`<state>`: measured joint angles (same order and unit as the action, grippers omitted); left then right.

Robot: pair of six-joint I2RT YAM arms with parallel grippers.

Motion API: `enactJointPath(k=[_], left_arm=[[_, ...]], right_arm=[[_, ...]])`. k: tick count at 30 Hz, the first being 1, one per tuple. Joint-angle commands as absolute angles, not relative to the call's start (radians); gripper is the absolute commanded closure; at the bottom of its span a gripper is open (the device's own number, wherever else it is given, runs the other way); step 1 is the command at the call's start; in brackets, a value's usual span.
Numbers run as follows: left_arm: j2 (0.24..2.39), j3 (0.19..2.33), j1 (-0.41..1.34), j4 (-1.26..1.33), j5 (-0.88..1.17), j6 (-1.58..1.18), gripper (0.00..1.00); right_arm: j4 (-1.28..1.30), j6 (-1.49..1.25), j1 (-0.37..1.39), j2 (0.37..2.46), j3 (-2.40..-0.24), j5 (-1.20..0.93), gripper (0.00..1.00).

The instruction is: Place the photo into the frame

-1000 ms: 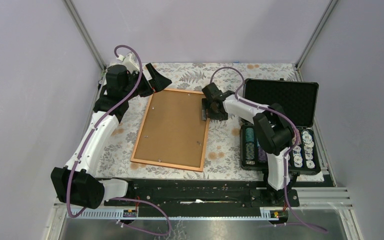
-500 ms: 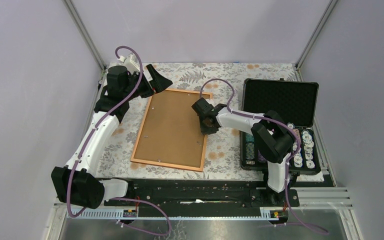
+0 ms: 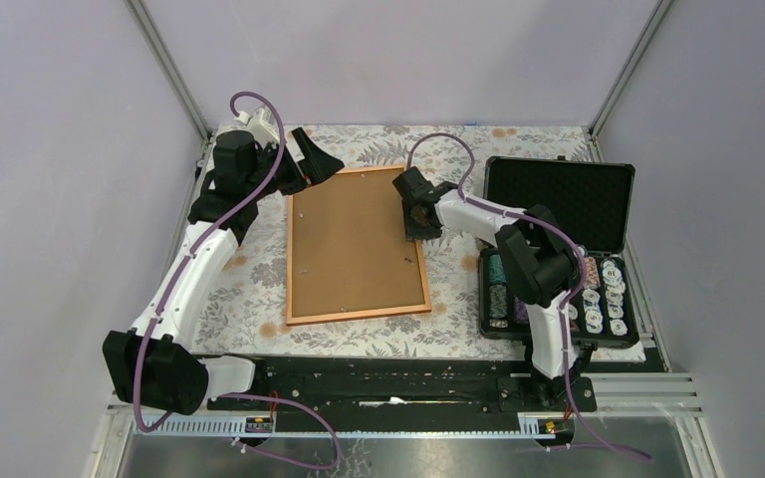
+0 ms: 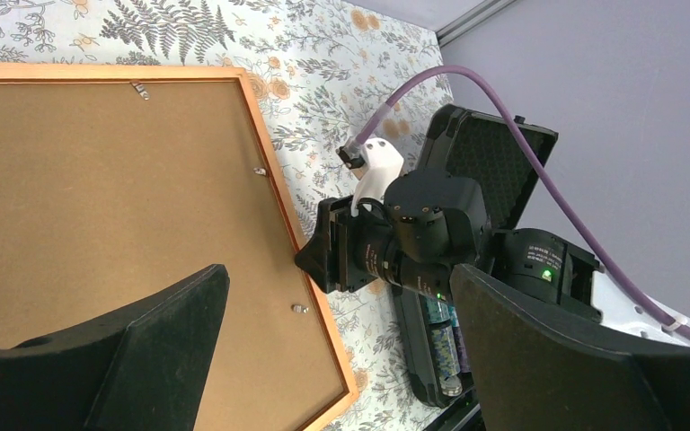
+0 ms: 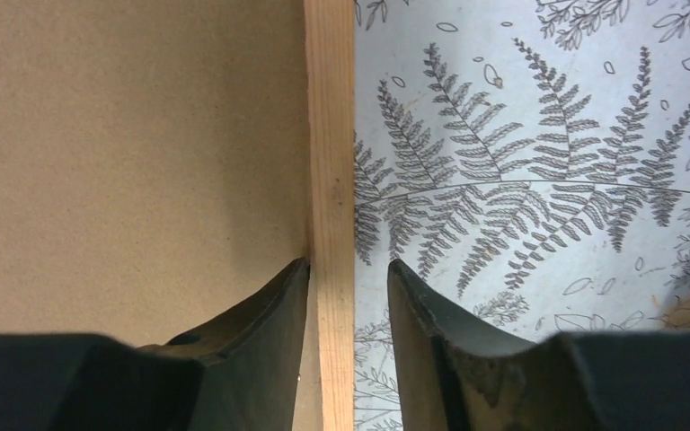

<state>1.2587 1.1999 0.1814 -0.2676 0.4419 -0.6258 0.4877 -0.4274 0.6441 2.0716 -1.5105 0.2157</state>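
The frame [image 3: 359,316] lies flat in the middle of the table, back side up, with the brown backing board [image 3: 354,244] filling it. The photo is not in view. My right gripper [image 3: 420,221] is at the frame's right rail about midway along. In the right wrist view its jaws [image 5: 348,264] straddle the wooden rail [image 5: 330,135]. The left finger [image 5: 260,332] touches the rail's inner side; a narrow gap shows on the outer side. My left gripper [image 3: 317,159] is wide open and empty above the frame's far left corner. It looks down on the board [image 4: 99,197].
An open black case [image 3: 561,199] of chips stands at the right, close to the right arm. The floral tablecloth [image 3: 249,289] shows around the frame. Metal posts and grey walls bound the table at the back and sides.
The frame has turned from a slant to nearly square with the table edge, its near end swinging right. My right gripper moved along the right rail and back toward the far corner. Left arm still.
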Motion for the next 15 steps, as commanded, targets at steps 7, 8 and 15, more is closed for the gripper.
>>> enactJointPath(k=[7, 8, 15], left_arm=[[1.247, 1.196, 0.176, -0.205, 0.465, -0.629, 0.01], [1.245, 1.194, 0.177, -0.202, 0.467, -0.631, 0.01], [1.243, 1.193, 0.181, -0.201, 0.459, -0.628, 0.01]], right_arm=[[0.438, -0.418, 0.674, 1.823, -1.322, 0.13, 0.35], [0.431, -0.413, 0.679, 1.817, -1.302, 0.126, 0.33], [0.425, -0.398, 0.706, 1.837, -1.277, 0.115, 0.26]])
